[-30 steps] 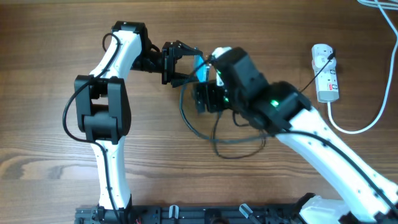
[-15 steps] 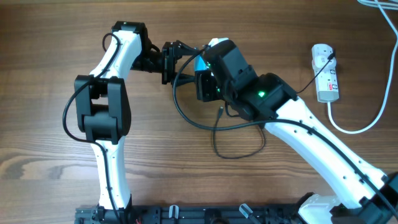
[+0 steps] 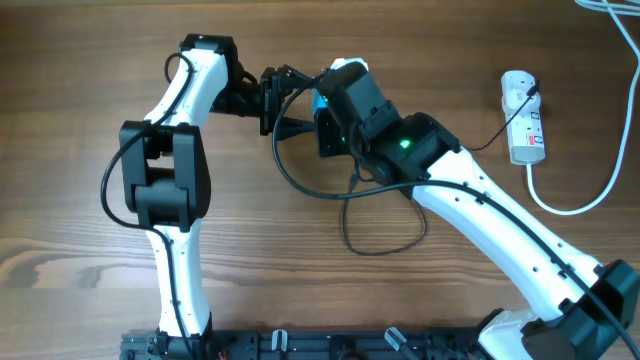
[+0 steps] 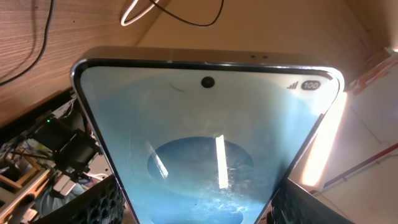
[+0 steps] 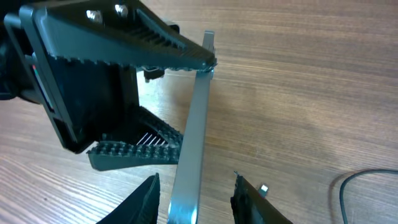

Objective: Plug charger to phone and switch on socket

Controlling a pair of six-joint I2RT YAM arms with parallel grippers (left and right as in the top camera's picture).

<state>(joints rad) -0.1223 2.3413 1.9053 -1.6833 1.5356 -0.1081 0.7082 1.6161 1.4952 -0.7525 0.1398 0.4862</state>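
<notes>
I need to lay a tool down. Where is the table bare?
Bare: left of the left arm, and the far strip between the phone and the socket. Crowded: around the phone, and the charger loop beside the right arm.

Left gripper (image 3: 303, 104) clamped, right gripper (image 5: 196, 190) spread

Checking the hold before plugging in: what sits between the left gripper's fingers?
The phone, clamped across its width by the left gripper; clearest in the left wrist view.
</notes>
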